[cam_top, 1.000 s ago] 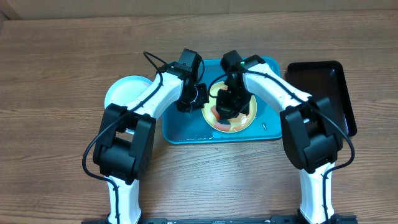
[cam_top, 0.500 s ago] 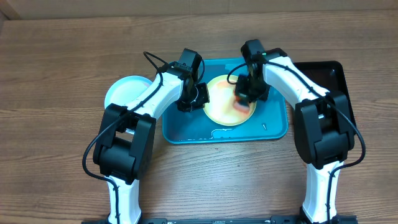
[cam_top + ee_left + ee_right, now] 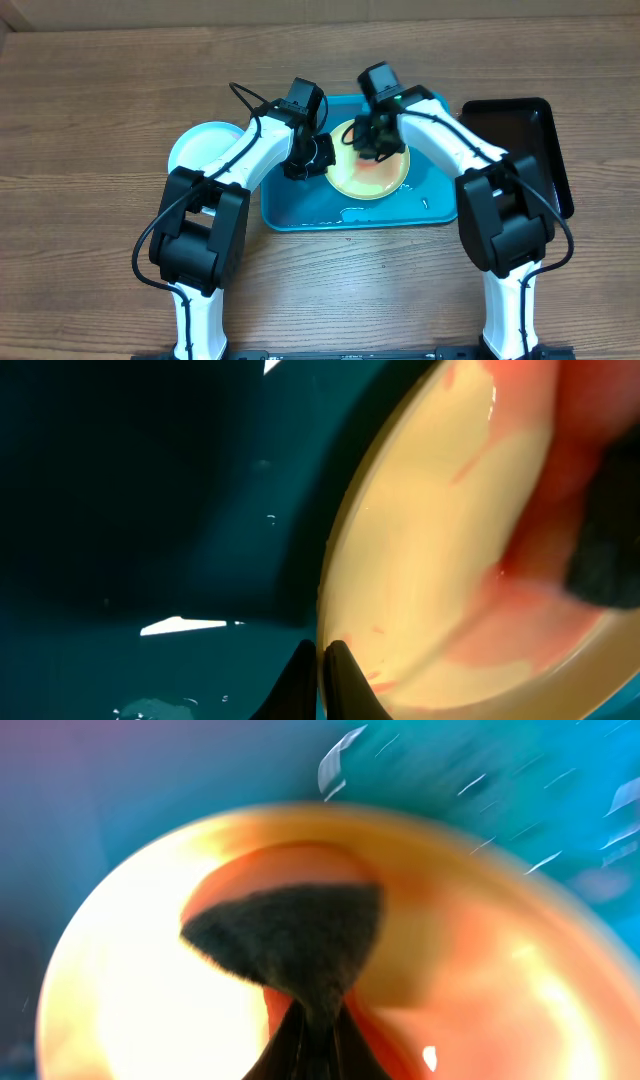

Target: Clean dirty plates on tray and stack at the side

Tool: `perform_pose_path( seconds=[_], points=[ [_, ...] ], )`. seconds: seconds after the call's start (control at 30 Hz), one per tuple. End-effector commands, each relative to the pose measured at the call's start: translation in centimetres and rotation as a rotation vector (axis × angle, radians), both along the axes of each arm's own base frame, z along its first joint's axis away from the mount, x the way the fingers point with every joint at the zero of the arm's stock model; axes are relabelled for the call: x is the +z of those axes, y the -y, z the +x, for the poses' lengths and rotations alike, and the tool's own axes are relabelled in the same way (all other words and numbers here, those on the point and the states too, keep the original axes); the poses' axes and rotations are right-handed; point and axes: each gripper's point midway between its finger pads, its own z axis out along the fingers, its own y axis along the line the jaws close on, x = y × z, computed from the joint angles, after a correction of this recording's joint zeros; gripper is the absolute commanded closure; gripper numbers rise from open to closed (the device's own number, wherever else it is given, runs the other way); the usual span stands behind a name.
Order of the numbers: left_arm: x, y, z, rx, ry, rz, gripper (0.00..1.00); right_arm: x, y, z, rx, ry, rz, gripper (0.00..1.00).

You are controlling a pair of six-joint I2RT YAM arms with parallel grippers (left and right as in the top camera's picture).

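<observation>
- On the tray [image 3: 300,210], near its middle, lies a round yellow plate [image 3: 385,180]. Red smears [image 3: 520,630] streak its glossy plastic face, so I judge the scrubbing under way, not finished.
- Left of the tray, on the wood-grain worktop [image 3: 100,100], a pale blue plate [image 3: 195,148] sits aside, seemingly done. No third plate shows.
- The left hand [image 3: 322,160] is pinched shut on the yellow plate's rim, on the tray's left half.
- The right hand [image 3: 372,140], above the tray's middle, clamps a dark fuzzy wedge of sponge [image 3: 290,935] against the plate.
- Just right of the tray lies a smooth black tray [image 3: 520,130].
</observation>
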Motion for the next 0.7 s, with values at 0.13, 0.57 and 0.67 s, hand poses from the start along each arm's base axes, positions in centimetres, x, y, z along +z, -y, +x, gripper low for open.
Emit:
perform_pose_path(
  seconds=[0.13, 0.57, 0.67],
  points=[
    [0.1, -0.4, 0.5, -0.006, 0.021, 0.018, 0.96, -0.8, -1.7, -2.7, 0.058, -0.097, 0.037, 0.96],
    [0.3, -0.3, 1.2, -0.028, 0.059, 0.019, 0.96, 10.2, 5.1, -0.1, -0.045, -0.062, 0.041, 0.96],
    [0.5, -0.7, 1.5, -0.030, 0.073, 0.042, 0.96, 13.1, 7.2, 0.4, -0.092, -0.025, 0.053, 0.96]
  ],
)
